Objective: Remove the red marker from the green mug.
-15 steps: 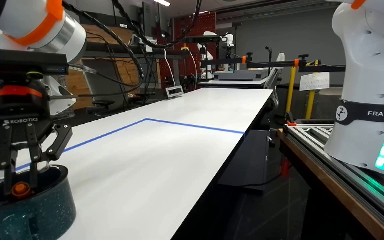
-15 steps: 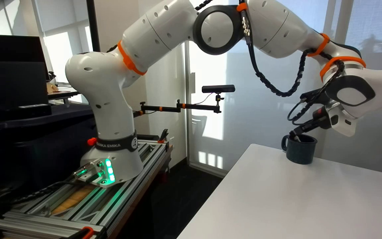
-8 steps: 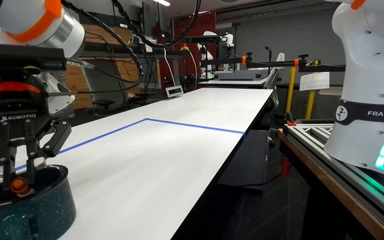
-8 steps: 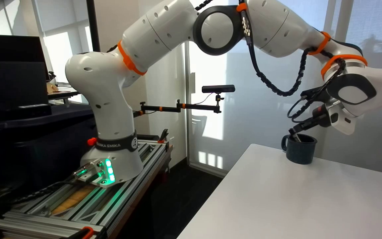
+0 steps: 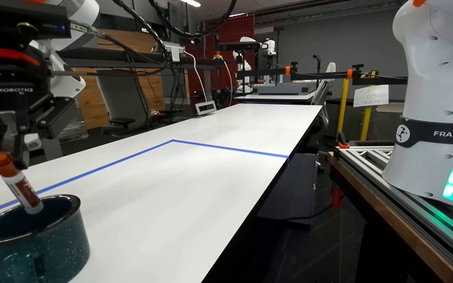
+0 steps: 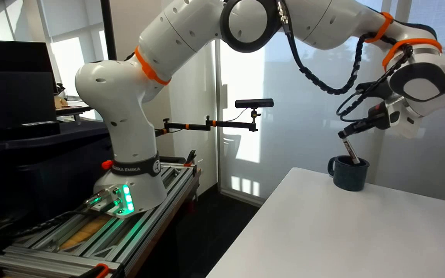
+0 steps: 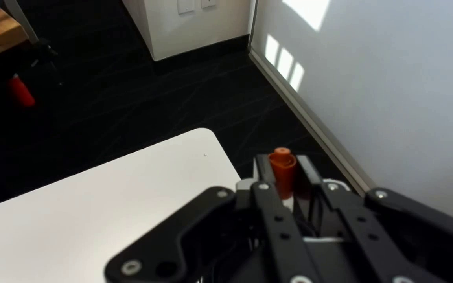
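Note:
The green mug (image 5: 59, 243) stands upright on the white table and shows in both exterior views (image 6: 350, 177). My gripper (image 5: 5, 160) is over the mug, with its fingers closed on the capped end of the red marker (image 5: 24, 192). The marker hangs tilted, its orange-red cap up and its pale body down; it also shows in an exterior view (image 6: 349, 150). Its lower end overlaps the mug's opening; I cannot tell whether it is just inside or just above the rim. In the wrist view the cap (image 7: 282, 169) sits between the fingers. The mug is out of the wrist view.
The white table (image 5: 163, 196) bears a blue tape line (image 5: 230, 147). A small grey-white box (image 5: 205, 107) lies at its far edge. A pale wall panel (image 7: 387, 86) stands beyond the table's edge.
My gripper has risen with the marker held, pulling it up so that most of its body shows above the mug. The mug has not moved.

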### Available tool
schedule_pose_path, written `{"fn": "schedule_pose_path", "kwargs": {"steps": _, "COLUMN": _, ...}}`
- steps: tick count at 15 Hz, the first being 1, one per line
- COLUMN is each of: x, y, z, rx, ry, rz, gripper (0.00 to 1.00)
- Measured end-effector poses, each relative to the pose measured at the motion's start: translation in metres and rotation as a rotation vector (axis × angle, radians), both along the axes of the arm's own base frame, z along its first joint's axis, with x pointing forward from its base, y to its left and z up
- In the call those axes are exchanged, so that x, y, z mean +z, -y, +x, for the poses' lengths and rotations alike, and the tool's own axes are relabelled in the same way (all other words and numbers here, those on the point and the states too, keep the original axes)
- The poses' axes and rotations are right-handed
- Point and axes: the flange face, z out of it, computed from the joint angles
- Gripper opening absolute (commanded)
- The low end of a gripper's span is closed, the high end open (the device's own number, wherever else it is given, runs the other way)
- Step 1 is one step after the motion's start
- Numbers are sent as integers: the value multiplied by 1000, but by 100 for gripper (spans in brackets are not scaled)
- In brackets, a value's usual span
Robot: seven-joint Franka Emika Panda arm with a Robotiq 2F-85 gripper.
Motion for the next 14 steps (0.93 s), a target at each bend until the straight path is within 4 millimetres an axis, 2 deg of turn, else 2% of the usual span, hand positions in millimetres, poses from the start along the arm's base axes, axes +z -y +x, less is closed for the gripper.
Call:
{"fn": "schedule_pose_path", "kwargs": {"steps": 3, "x": 25, "y": 15, "z": 0, "rx": -29, "ry": 17, "rz": -7, "gripper": 5}}
{"fn": "schedule_pose_path", "kwargs": {"steps": 6, "x": 38, "y": 33, "z": -7, "rx": -53, "ry": 16, "rz": -32, "gripper": 5}}
{"fn": "schedule_pose_path", "kwargs": {"steps": 9, "x": 33, "y": 55, "z": -16, "rx": -91, "ry": 3, "rz": -73, "gripper": 5}}
{"fn": "schedule_pose_path", "kwargs": {"steps": 14, "x": 7, "y": 90, "z": -29, "rx": -152, "ry": 39, "rz": -136, "gripper": 5}}
